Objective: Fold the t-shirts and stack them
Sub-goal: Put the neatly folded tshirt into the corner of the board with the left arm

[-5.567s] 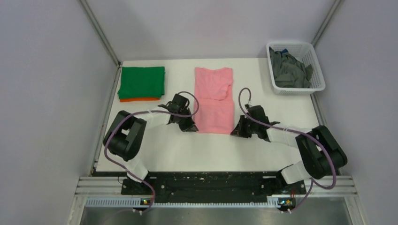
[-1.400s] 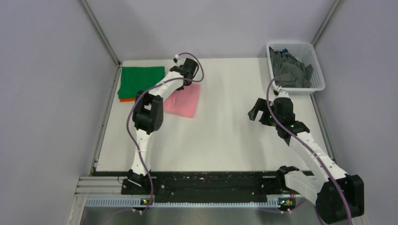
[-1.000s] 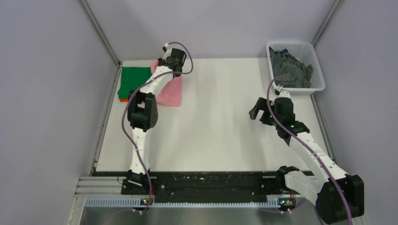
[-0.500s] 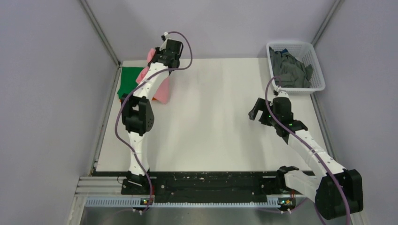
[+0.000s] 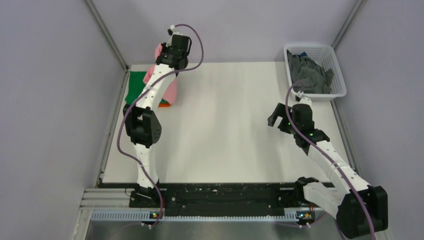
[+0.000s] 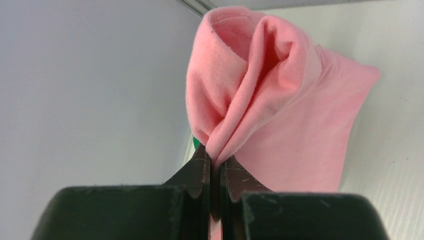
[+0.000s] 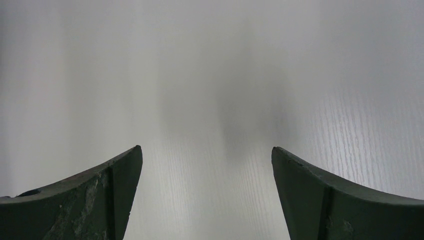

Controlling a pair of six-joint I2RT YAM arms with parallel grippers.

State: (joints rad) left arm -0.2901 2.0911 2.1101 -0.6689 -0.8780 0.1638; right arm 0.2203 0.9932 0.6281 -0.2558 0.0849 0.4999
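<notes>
Higher and further left than before, the pink t-shirt (image 6: 290,120) hangs over the green t-shirt (image 5: 134,87) at the counter's (image 5: 230,135) far-left edge, near the wall; mid-counter lies open. Arm and cloth hide most of the green one. Left gripper (image 6: 215,162) pinches a pink fold; right gripper (image 7: 205,148) gapes, holding nothing.
</notes>
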